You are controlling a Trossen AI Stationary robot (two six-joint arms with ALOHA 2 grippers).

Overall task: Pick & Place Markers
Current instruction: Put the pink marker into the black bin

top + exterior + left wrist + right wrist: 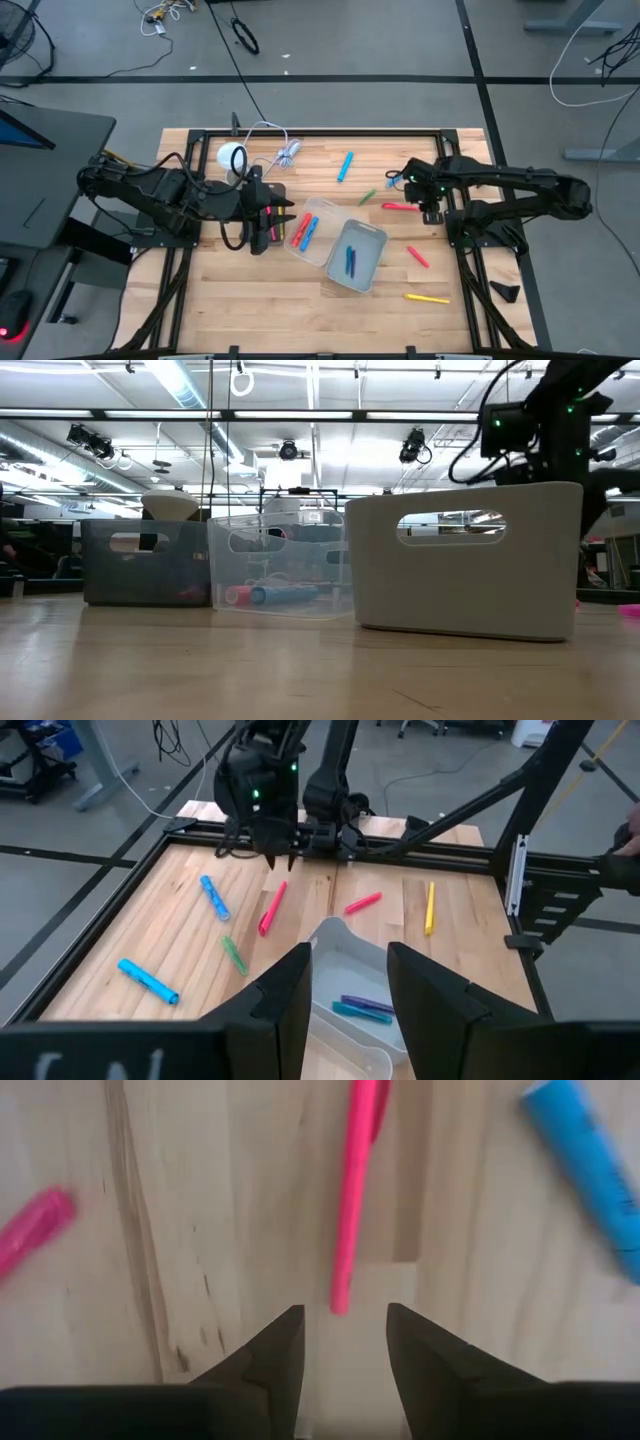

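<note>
Right gripper [340, 1342] near right edge of wooden slatted bench [250, 300], fingers apart and empty, poised right above end of long pink marker [352, 1190] lying on wood. Left gripper [345, 990] near bench centre-left, fingers apart, nothing between, above clear plastic bin [312, 228] holding red and blue markers. Grey plastic bin [355, 257] just beside it holds blue markers. Loose markers toward right edge: blue [345, 166], green [367, 197], red [417, 256], yellow [427, 298].

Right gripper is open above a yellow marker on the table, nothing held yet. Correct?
Not quite: the marker under the open, empty right gripper is pink, not yellow, as the right wrist view shows.
</note>
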